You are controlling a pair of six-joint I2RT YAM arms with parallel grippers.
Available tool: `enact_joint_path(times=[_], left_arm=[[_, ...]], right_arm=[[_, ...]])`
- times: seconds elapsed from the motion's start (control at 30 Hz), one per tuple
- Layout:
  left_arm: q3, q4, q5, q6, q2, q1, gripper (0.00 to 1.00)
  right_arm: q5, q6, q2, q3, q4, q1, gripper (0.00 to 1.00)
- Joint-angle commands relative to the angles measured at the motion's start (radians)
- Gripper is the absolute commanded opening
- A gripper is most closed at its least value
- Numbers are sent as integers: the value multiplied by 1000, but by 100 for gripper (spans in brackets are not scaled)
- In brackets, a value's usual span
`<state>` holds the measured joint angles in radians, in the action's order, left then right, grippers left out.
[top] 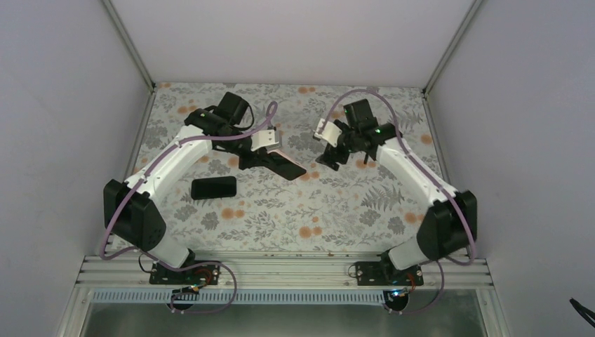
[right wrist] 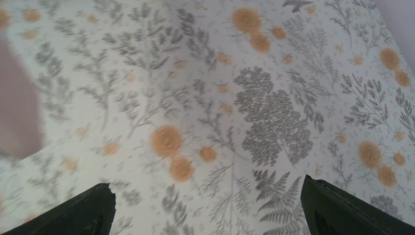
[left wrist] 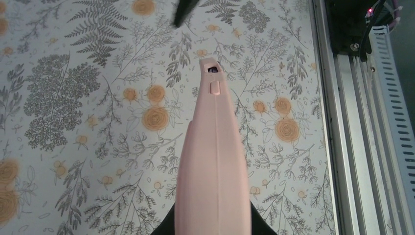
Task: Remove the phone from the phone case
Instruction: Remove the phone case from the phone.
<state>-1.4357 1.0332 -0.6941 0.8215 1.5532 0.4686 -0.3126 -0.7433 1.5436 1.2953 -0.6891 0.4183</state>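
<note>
My left gripper (top: 269,159) is shut on the pink phone case (top: 284,166) and holds it above the middle of the table. In the left wrist view the case (left wrist: 214,161) shows edge-on between the black jaws of the gripper (left wrist: 213,229), with a button and a port near its far end. A black phone (top: 214,187) lies flat on the table, to the left of and below the case. My right gripper (top: 335,156) is open and empty, just right of the case. In the right wrist view its gripper (right wrist: 208,210) is spread wide, with a blurred pink shape, likely the case (right wrist: 17,107), at the left edge.
The floral tablecloth (top: 337,203) covers the table. White walls stand at the left, back and right. A metal rail (left wrist: 352,147) with the arm bases (top: 179,270) runs along the near edge. One dark right fingertip (left wrist: 183,11) shows at the top of the left wrist view.
</note>
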Motion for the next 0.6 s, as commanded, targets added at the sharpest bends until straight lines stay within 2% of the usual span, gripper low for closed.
enact_joint_path(times=[0.0, 0.17, 0.57], left_arm=[[-22, -29, -28, -1, 7, 2, 2], [-47, -21, -32, -4, 31, 8, 2], [-72, -14, -24, -13, 36, 21, 2]], right_arm=[[-61, -70, -117, -89, -94, 8, 97], [-111, -42, -132, -102, -86, 23, 97], [-96, -5, -83, -67, -43, 76, 95]])
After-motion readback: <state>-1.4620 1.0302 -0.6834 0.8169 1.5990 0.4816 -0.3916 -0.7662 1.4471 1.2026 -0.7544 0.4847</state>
